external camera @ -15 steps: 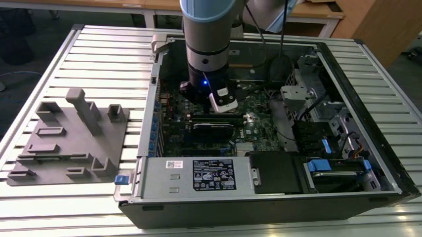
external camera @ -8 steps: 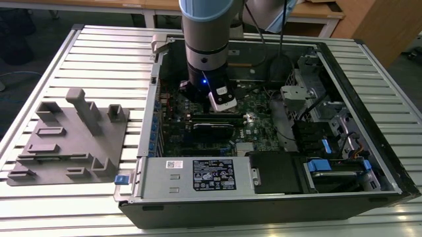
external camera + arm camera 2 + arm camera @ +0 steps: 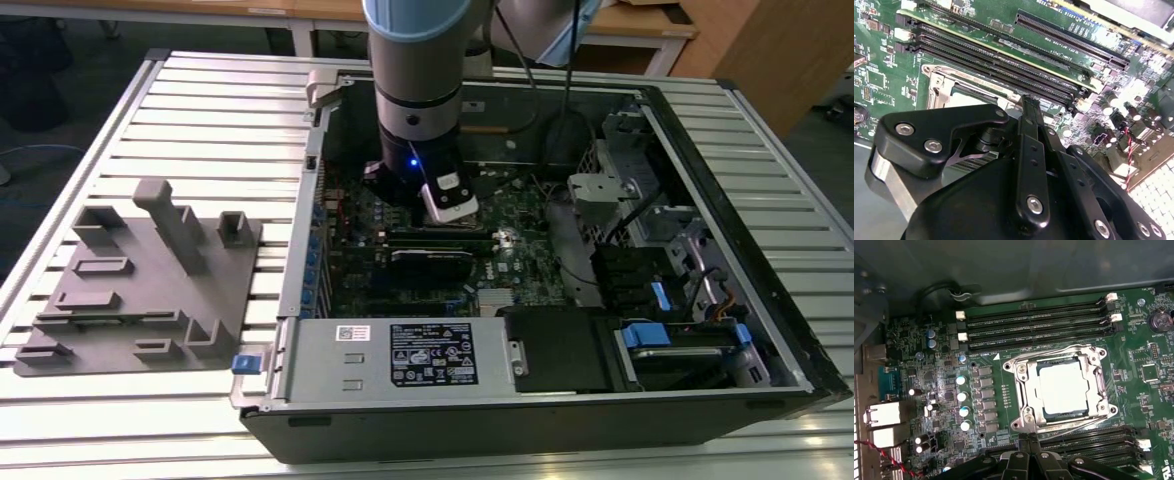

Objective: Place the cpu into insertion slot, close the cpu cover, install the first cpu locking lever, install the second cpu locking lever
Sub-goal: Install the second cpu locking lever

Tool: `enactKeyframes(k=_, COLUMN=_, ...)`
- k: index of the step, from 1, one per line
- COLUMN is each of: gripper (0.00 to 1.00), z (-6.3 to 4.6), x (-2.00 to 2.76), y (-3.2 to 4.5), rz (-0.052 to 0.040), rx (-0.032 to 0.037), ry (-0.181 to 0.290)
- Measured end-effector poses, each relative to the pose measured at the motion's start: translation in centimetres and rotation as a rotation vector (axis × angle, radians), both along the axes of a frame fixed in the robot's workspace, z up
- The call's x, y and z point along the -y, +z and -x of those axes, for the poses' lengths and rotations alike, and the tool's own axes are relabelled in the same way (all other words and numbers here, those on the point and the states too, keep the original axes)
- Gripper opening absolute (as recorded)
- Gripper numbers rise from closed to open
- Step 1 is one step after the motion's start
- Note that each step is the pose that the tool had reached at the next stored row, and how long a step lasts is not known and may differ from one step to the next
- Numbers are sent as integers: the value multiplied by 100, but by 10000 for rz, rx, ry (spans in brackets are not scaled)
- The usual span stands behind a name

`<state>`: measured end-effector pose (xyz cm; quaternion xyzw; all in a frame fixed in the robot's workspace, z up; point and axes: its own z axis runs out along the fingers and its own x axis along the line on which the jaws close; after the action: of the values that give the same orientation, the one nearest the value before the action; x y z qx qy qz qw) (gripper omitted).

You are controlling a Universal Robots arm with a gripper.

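The cpu (image 3: 1061, 387), a pale silvery square, lies flat in the insertion slot (image 3: 1016, 367) on the green board. The cpu cover (image 3: 1027, 390) is down around it, and the chip shows through its window. Thin wire levers (image 3: 1054, 351) (image 3: 1074, 424) run along two sides of the frame. My gripper (image 3: 1028, 440) hovers just off one edge of the socket with its black fingers together and nothing between them. In the second wrist view my gripper (image 3: 1028, 100) points at the socket's metal frame (image 3: 949, 85). In the exterior view my gripper (image 3: 430, 225) hangs low inside the open computer case (image 3: 707, 150).
Long black memory slots (image 3: 1034, 325) flank the socket on both sides. Capacitors (image 3: 961, 395) and rear ports (image 3: 881, 415) stand close by. A power supply (image 3: 400, 355) and drive bays (image 3: 667, 300) fill the case's front and the exterior view's right. A grey fixture (image 3: 147, 280) rests on the slatted table.
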<state>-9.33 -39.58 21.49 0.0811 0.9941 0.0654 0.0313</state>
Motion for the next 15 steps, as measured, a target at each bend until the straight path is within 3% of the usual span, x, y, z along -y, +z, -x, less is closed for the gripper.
enactKeyframes(k=9, gripper=11, z=1, x=0, y=-119, rz=0, rx=2, ry=-31)
enactKeyframes(k=15, gripper=11, z=10, x=-1, y=-141, rz=-11, rx=3, ry=-40)
